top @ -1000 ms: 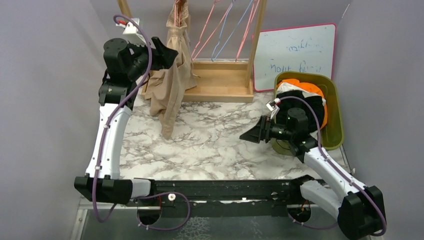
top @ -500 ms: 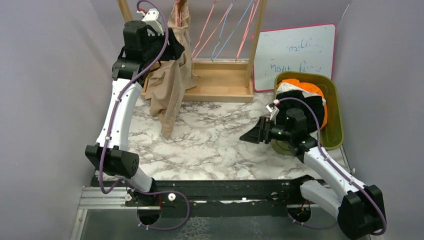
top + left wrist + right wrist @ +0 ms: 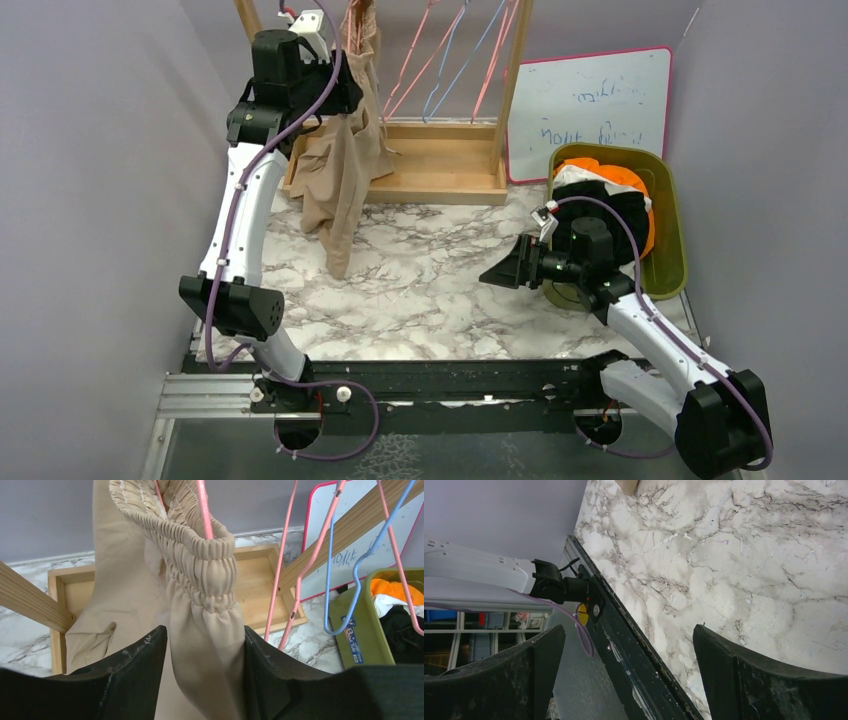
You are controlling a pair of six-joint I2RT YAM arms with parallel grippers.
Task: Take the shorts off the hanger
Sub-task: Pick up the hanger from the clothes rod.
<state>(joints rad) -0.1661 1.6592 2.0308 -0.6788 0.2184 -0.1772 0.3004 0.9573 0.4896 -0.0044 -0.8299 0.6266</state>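
Tan-beige shorts (image 3: 340, 170) hang by their gathered waistband (image 3: 200, 555) from a pink hanger (image 3: 202, 505) on the wooden rack at the back left. My left gripper (image 3: 345, 95) is raised to the rack, and in the left wrist view its jaws (image 3: 205, 630) stand part open on both sides of the tan fabric just under the waistband. Out over the marble, right of centre, my right gripper (image 3: 500, 270) hovers open, and the right wrist view shows nothing between its fingers (image 3: 629, 630). Orange shorts (image 3: 610, 172), white shorts (image 3: 575, 175) and black shorts (image 3: 615, 215) lie in the green bin.
The green bin (image 3: 672, 230) stands at the right behind the right arm. A whiteboard (image 3: 590, 100) leans on the back wall. The rack's wooden base tray (image 3: 440, 165) sits at the back, with bare pink and blue hangers (image 3: 440, 60) above it.
The left arm came down and reached back to the hanging tan shorts, and its jaws narrowed around the fabric. The right arm has not moved.
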